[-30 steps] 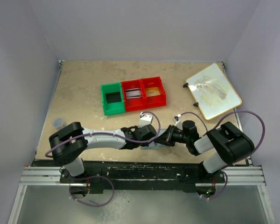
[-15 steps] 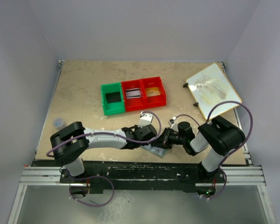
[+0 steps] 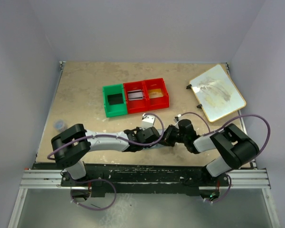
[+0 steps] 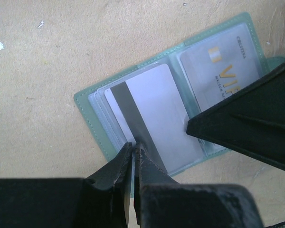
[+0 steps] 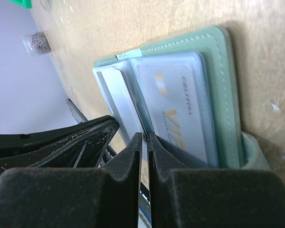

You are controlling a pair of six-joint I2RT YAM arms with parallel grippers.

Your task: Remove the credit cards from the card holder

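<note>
Tan table [image 3: 85, 85], open card holder [image 4: 99, 114], cards [image 4: 156, 114]

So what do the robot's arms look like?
The left arm and right arm are both built from chunky black joints with smooth white tubes between them. Each trails a loopy purple-grey cable. The left gripper and right gripper each end in two matte black fingers that taper to thin, slightly scuffed tips. I can't see any markings.
</note>
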